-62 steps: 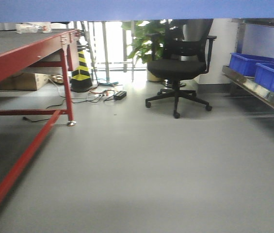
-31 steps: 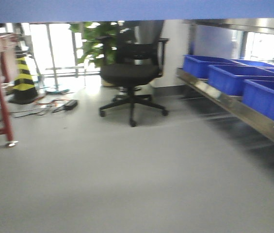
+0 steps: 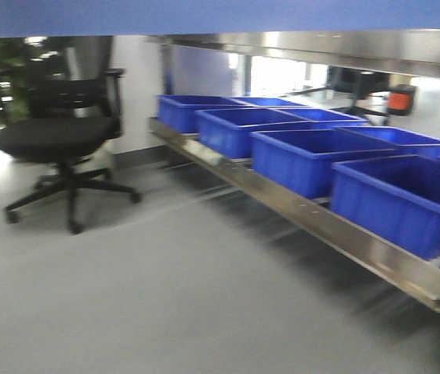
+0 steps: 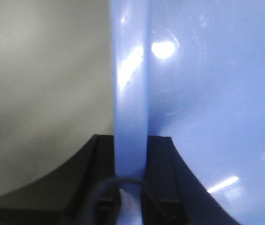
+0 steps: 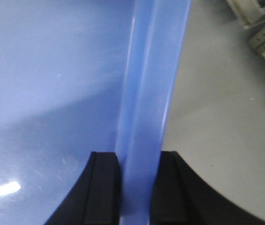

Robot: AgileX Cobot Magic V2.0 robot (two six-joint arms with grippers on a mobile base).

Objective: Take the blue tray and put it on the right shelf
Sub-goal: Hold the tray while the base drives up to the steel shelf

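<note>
The right shelf (image 3: 344, 234) runs along the right side, its lower level filled with deep blue bins (image 3: 305, 160); the blue tray (image 3: 204, 14) hangs aloft, one rim clamped in the left pincer (image 4: 131, 187), the opposite rim in the right pincer (image 5: 139, 187); likely risks: the tray striking rail or bins, or slipping from such narrow rim grips; the front view is blurred, the tray is cut off, and free shelf space is unseen.

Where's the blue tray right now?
The blue tray is held up with its rim clamped in both arms' jaws; in the front view it is the band across the top edge, above the right shelf.
</note>
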